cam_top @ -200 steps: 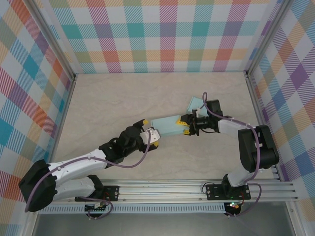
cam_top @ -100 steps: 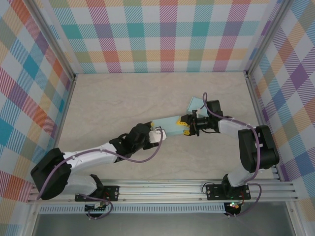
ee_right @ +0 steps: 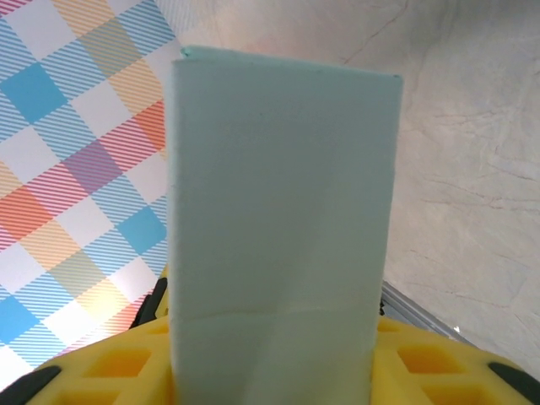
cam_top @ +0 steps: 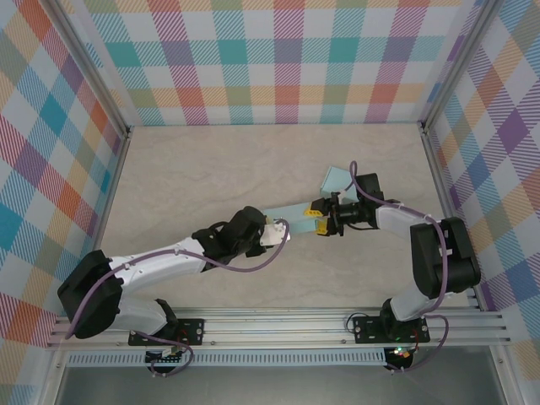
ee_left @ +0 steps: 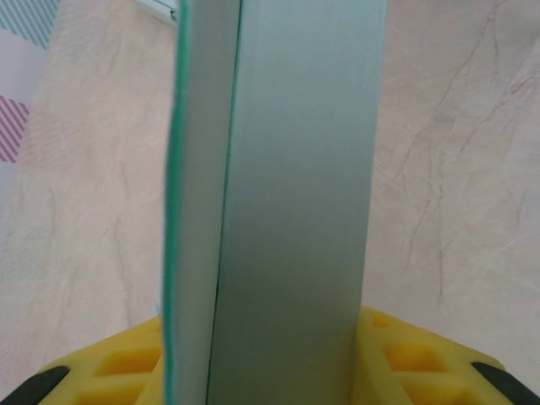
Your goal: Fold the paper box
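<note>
Change: 1 second ago the left fingers [ee_left: 126, 364] sat wide apart just off the left end of the paper box [cam_top: 291, 213]. Now the left arm [cam_top: 160, 266] has pushed in and they have closed onto that end. In the left wrist view the box stands edge-on between the 2 yellow pads and fills the gap, so this reads as a grip on the box.

The right fingers [ee_right: 426, 361] stay at the box's right end. A teal panel fills the space between their pads, so they are gripping the box too.

From above, the box's teal face looks narrower than before, so it seems tipped up toward its edge. I cannot tell whether it still touches the worktop.

Meaning for the task: the box is now pinned at both ends by the 2 arms, which sets up a fold or squeeze along its length. Folding looks part done, not finished. A separate teal piece lies on the worktop past the box's right end on the far side.

Surface: beige marbled worktop [cam_top: 202, 169], matte, bare on all sides of the box except for the teal piece behind its right end.

Room: plaid panel walls [cam_top: 287, 59] behind and to both sides of the box, and a metal rail [cam_top: 295, 325] nearer than the box, carrying the arm bases.
</note>
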